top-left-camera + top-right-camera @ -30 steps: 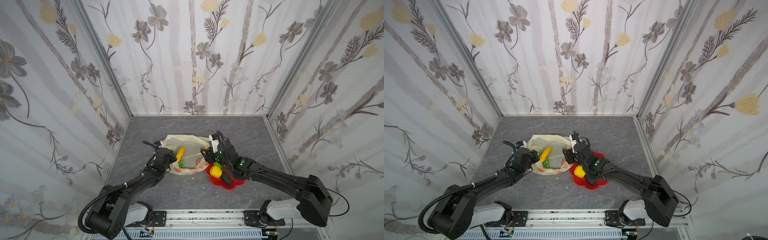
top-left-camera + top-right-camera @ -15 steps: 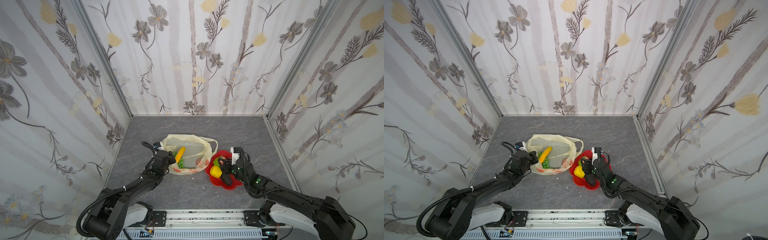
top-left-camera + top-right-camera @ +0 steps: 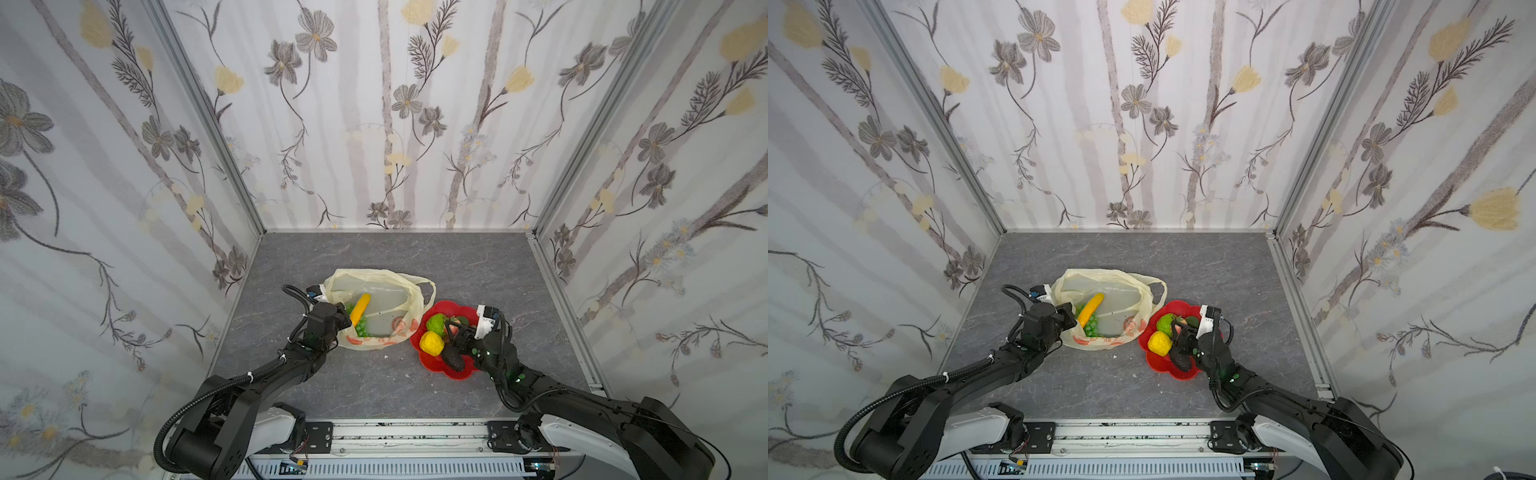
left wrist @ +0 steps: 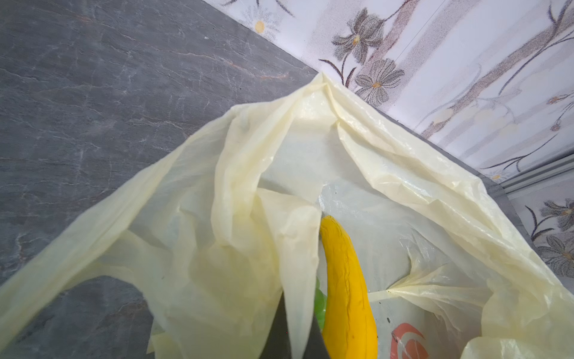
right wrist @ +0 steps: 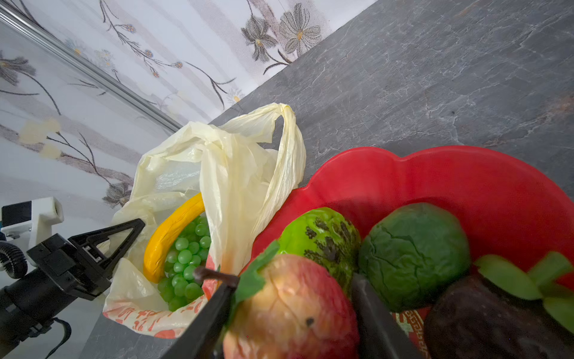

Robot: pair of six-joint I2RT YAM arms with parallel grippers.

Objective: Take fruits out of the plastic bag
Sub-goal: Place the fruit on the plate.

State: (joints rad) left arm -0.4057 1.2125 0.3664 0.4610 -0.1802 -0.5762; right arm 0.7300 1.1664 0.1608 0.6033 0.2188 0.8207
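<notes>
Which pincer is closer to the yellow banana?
The left pincer. It pinches the plastic bag edge right beside the banana inside. The right pincer is farther off, over the red plate, gripping a reddish fruit.

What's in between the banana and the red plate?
A thin side of the bag. The banana lies inside it and the plate sits just outside. The right wrist view shows this best.

A red flower-shaped plastic plate (image 3: 434,368) lies directly under the right gripper (image 3: 454,330), on a grey marbled tabletop (image 3: 374,382); floral-papered walls (image 3: 374,124) stand well beyond it.
</notes>
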